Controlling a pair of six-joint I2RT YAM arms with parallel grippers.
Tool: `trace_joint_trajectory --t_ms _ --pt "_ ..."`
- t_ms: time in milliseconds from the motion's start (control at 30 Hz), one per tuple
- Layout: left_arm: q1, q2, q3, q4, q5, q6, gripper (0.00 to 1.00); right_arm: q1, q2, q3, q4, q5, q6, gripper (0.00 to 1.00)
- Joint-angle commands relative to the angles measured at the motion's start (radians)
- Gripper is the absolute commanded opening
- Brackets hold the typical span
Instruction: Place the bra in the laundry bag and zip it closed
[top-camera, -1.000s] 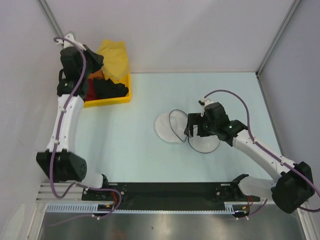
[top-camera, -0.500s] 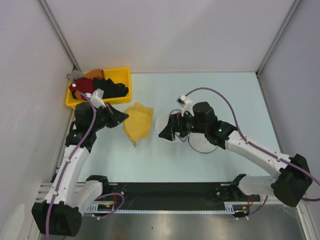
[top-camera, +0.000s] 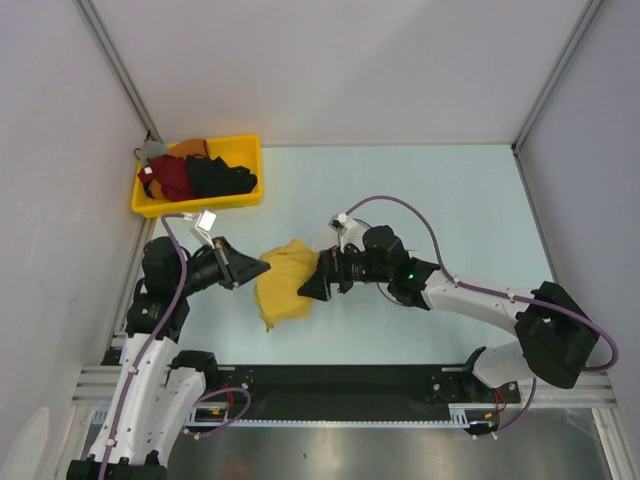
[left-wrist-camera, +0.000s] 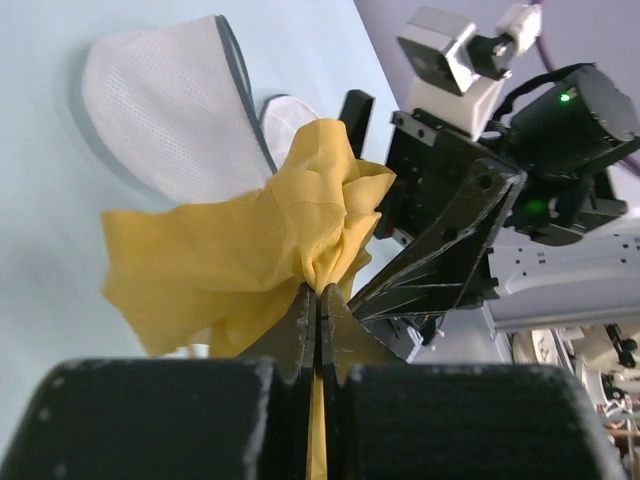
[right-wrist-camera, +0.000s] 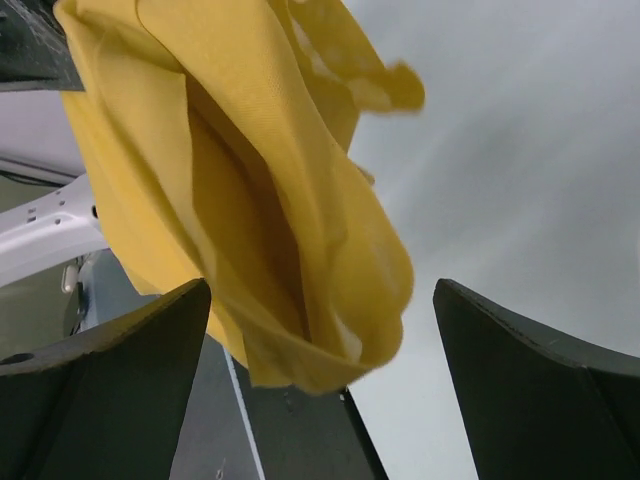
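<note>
- the yellow bra (top-camera: 285, 290) is the thing to go by here — it's bunched up and hanging over the pale counter (top-camera: 450, 200), right between the two arms.
- left pincer (top-camera: 262, 268) comes at the bra from its left side, jaws squeezed tight together with a fold of the yellow fabric pinched at the tips.
- right pincer (top-camera: 305, 290) sits at the bra's right side, jaws spread wide. the cloth droops into the gap between them but they aren't clamped on it, so it has hold of nothing.
- laundry bag (left-wrist-camera: 165, 110) — in the left wrist view it lies on the counter just behind the bra, white mesh halves opened out, dark rim showing. from the top the right arm covers most of it.
- yellow bin (top-camera: 197, 175) of dark and red clothes is well apart from the bra, beyond it and to its left.
</note>
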Motion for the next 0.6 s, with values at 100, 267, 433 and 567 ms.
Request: trace_joint_trajectory --t_ms 100,267,433,567 --pt "-0.019 -0.031 -0.011 0.022 0.132 -0.006 0.0 0.027 0.018 -0.083 0.365 -0.031 0.074 0.94" --pt "-0.038 -0.012 -0.031 0.034 0.181 0.031 0.0 0.025 -0.036 -0.113 0.355 -0.047 0.054 0.49" --pt "-0.045 0.021 -0.041 0.079 0.241 0.057 0.39 -0.01 -0.079 -0.119 0.296 -0.185 0.068 0.1" --pt "-0.065 0.01 -0.001 0.089 0.244 0.099 0.7 -0.079 -0.171 -0.137 0.195 -0.314 0.103 0.02"
